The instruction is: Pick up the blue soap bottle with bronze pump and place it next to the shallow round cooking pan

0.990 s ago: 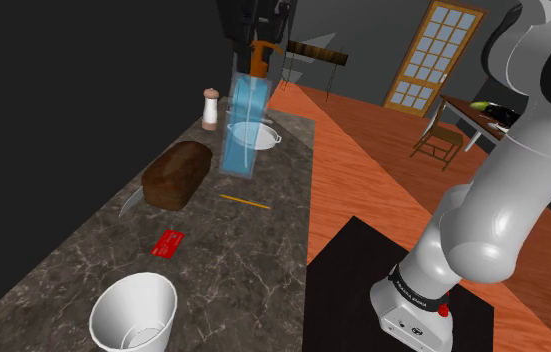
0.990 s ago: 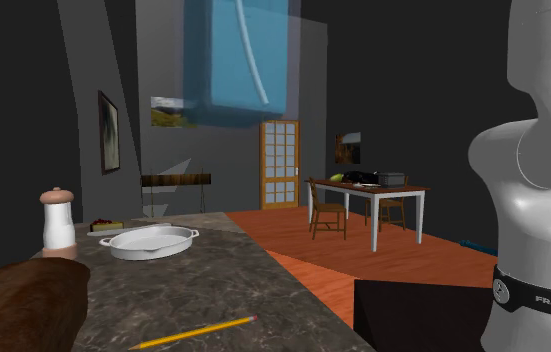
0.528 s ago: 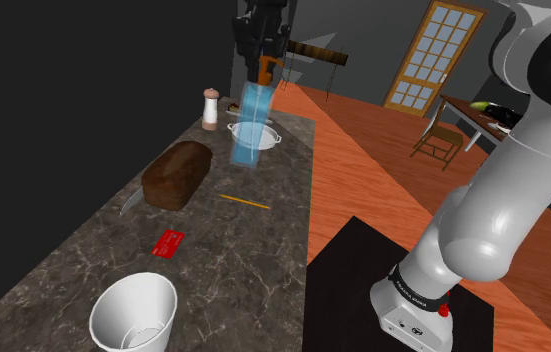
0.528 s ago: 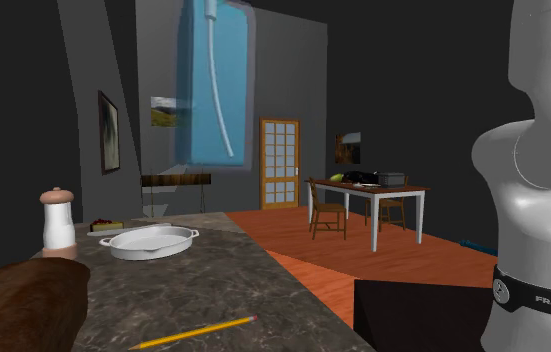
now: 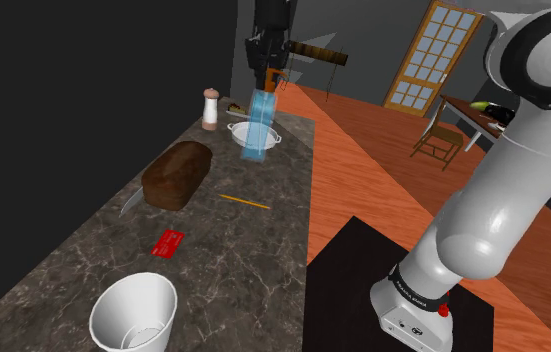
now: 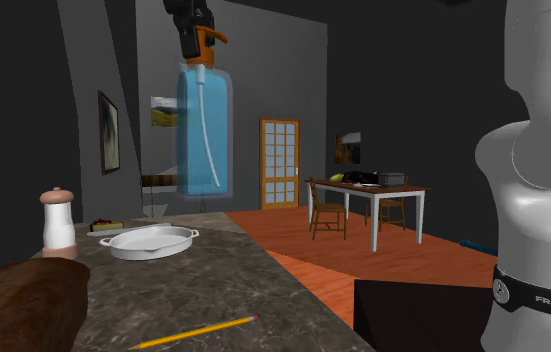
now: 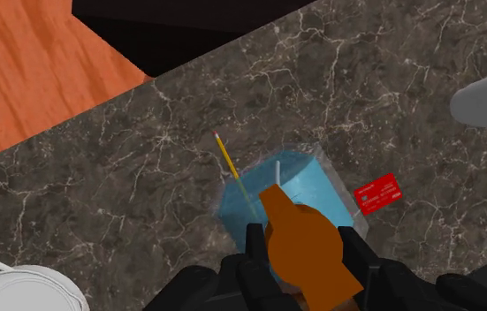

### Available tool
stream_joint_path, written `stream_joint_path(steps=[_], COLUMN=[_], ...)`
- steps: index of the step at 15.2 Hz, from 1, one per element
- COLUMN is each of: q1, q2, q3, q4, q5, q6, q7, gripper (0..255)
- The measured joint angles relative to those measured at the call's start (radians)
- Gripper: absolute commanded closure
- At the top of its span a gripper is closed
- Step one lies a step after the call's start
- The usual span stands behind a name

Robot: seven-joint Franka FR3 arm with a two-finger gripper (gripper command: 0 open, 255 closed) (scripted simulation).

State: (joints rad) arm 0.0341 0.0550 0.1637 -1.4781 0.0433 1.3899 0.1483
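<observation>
The arm (image 5: 523, 150) reaches high, fingers (image 7: 254, 254) clamped on the pump (image 7: 308, 252) of the soap bottle (image 6: 203, 135).

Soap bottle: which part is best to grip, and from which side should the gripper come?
The bronze pump, from straight above, as the gripper holds it now. The pump is narrow enough to clamp, while the blue body of the soap bottle looks wider, and it hangs near upright from this hold.

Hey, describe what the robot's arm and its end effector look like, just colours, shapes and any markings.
The arm is glossy white, built of fat rounded segments with dark joints. A black band near its base carries white FRANKA lettering, with a small red dot close by. The end effector is all black, with two blocky fingers.
</observation>
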Motion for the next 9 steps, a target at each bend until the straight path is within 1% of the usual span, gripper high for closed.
stream_joint_path(steps=[4, 7, 9], q1=[-0.039, -0.069, -0.088], q2=[0.04, 0.093, 0.137], q3=[-0.035, -0.059, -0.074], q4=[0.002, 0.028, 0.069], q5=[-0.015, -0.026, -0.033], q6=[0.035, 0.06, 0.062], q7=[-0.077, -0.132, -0.168], gripper=[255, 255, 255])
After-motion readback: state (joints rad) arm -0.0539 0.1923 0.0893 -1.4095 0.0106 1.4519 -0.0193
